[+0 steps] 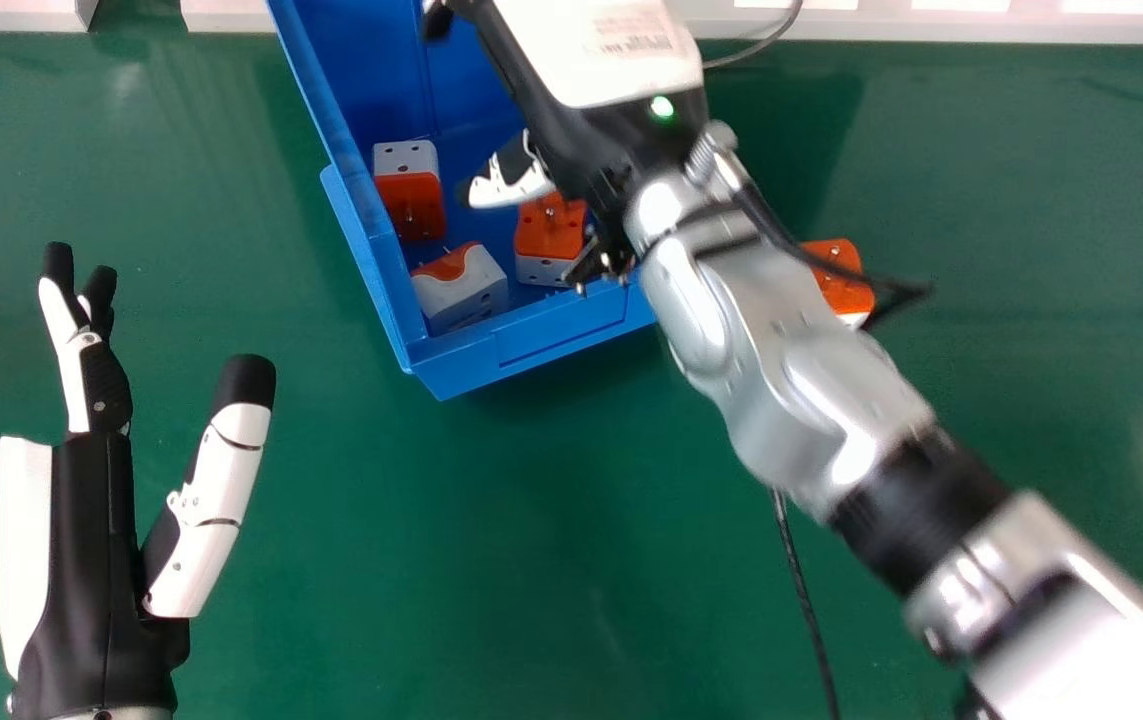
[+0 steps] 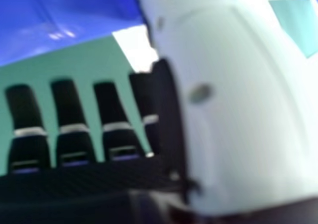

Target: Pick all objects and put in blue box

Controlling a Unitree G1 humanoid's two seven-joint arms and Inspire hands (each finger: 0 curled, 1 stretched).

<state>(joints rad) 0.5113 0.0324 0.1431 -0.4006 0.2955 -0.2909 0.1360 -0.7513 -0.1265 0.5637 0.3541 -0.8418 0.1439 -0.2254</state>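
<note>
My right hand point(image 1: 586, 75) is over the blue box point(image 1: 556, 345), its forearm crossing the box's right side. Its fingers point(image 2: 109, 105) look straight in the right hand view, beside the large white thumb point(image 2: 243, 105), and no object is between them. Part of the blue box point(image 2: 59, 15) shows there too. Inside the box lie an orange-and-white block point(image 1: 411, 200) at the left, a tilted one point(image 1: 461, 290) near the front wall and another point(image 1: 549, 235) below the thumb. One more orange block point(image 1: 836, 275) rests on the table, partly behind the forearm. My left hand point(image 1: 81, 560) is open at the left.
The green table point(image 1: 491, 560) stretches around the box. A dark cable point(image 1: 803, 600) runs over it below the right forearm, and another cable point(image 1: 756, 50) lies near the top. A pale ledge point(image 1: 931, 25) runs along the far edge.
</note>
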